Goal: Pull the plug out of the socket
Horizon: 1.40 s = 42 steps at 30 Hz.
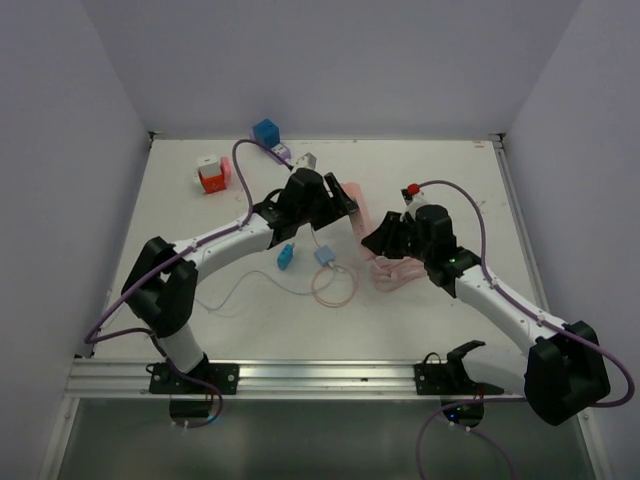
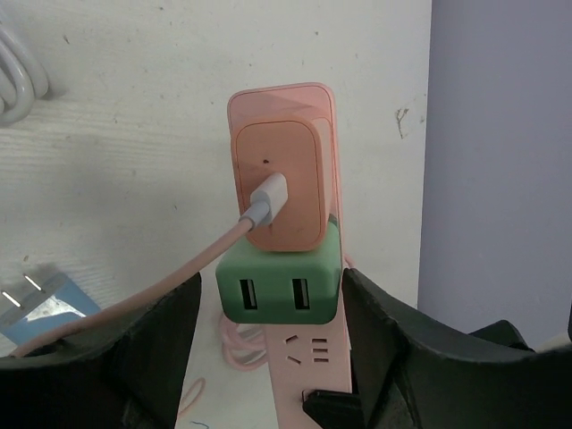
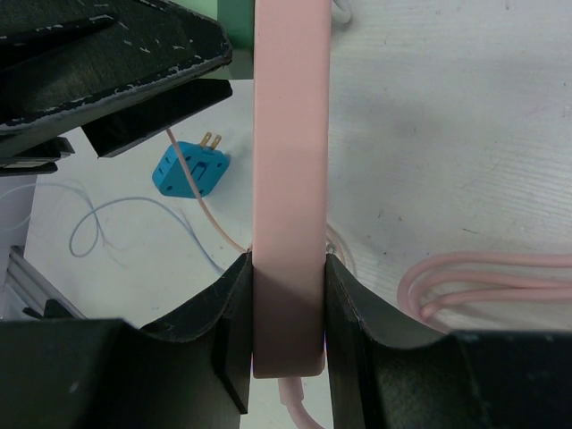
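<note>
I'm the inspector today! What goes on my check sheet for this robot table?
Surface: white table, a few small marks.
Job's things: pink power strip; pink charger and green adapter both plugged into it.
Clutter: blue adapter, light-blue adapter, blue block and orange-and-white block.
Grippers: left gripper open, one finger on each side of the green adapter; right gripper shut on the power strip.
Cables: pink cable plugged into the charger; pink coil by the right gripper; thin white cord looped.
Surroundings: plain walls; nothing else seen.
</note>
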Motion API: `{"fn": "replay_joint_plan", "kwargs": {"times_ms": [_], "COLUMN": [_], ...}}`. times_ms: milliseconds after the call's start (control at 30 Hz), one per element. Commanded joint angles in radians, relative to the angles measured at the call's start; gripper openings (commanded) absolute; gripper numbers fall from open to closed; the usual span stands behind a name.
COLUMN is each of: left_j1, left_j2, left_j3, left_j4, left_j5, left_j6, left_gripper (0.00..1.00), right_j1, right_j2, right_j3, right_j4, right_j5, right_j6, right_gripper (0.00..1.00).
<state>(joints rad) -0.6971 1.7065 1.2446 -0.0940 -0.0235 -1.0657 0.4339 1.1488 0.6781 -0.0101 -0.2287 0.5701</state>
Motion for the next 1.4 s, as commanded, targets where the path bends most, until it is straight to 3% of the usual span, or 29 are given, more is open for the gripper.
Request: {"fn": "replay_joint_plan", "kwargs": {"times_ms": [0,67,300,467,700,1367], "left_j1": [-0.004,-0.002,-0.002,-0.001,0.025,0.084], "left_j2": [0.01,0.013,-0.004,-0.048,-0.143,-0.334], "left_j3": [0.001,0.0,-0.028,-0.069,-0.122,-0.117], "left_j4": [0.077,0.077,0.139,0.154,0.146,0.02], "left_j5": [-0.02,-0.019,0.01,0.017,0.042,0.105], "left_j6": [-0.011,-0.01,-0.033,-0.074,-0.105,-0.145], "left_gripper": [0.67,0.6,0.0,0.0,0.0,0.0], "right_j1": [0.008,0.006,0.008,0.003,-0.055,-0.086], "right_j2": [-0.041,-0.04,-0.015,0.022,0.081,0.218], "right_j3": [0.001,-0.003,-0.031,-0.067,-0.091,0.038], "right_j4": [0.127,0.127,0.085,0.013,-0.059,-0.062], "right_j5": [-0.031,-0.032,0.077,0.263,0.391,0.448], "right_j6": [0.017,0.013,-0.003,0.023,0.065,0.034], "right_gripper": [0.0,0.0,0.0,0.0,0.0,0.0]}}
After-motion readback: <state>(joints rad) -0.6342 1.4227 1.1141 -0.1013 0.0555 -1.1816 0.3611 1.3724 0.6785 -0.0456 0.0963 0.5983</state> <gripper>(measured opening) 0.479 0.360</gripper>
